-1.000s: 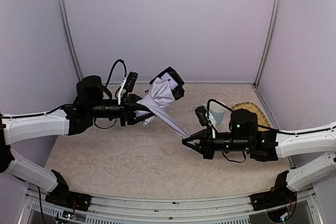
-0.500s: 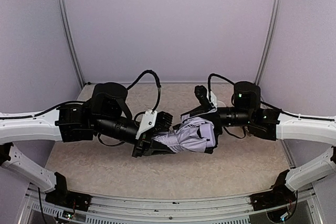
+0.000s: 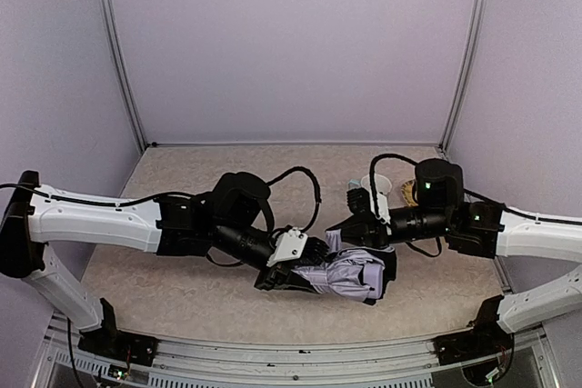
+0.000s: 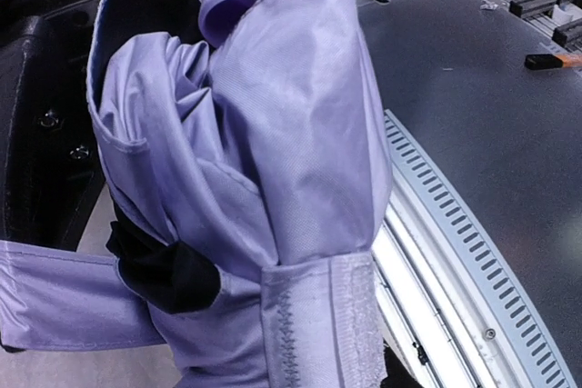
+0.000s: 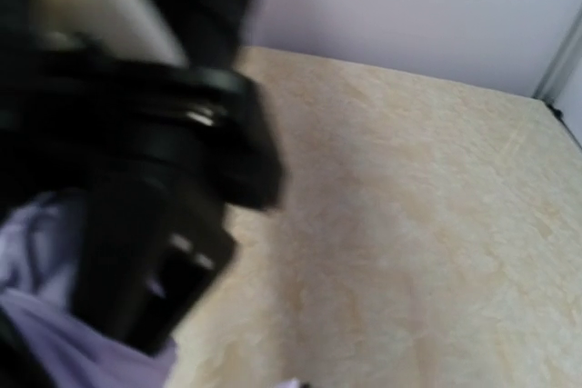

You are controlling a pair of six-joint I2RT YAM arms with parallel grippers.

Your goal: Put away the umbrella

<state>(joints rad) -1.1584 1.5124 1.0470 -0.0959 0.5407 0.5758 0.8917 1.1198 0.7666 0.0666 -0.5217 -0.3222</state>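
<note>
Umbrella (image 3: 355, 275): lavender bundle, clamped by left gripper (image 3: 307, 268) at its 9 o'clock. Right gripper (image 3: 353, 232): closed at its 12 o'clock, grasp unclear.

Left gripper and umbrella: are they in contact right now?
Touching. The top external view shows the left gripper closed around the bundled umbrella; in the left wrist view its fabric lies packed against the black fingers.

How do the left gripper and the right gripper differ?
The left gripper is clamped around the bundled umbrella, jaws partly apart; the right gripper is fully shut. The left gripper plainly holds it; whether the right gripper pinches fabric is unclear. Both meet at the umbrella.
</note>
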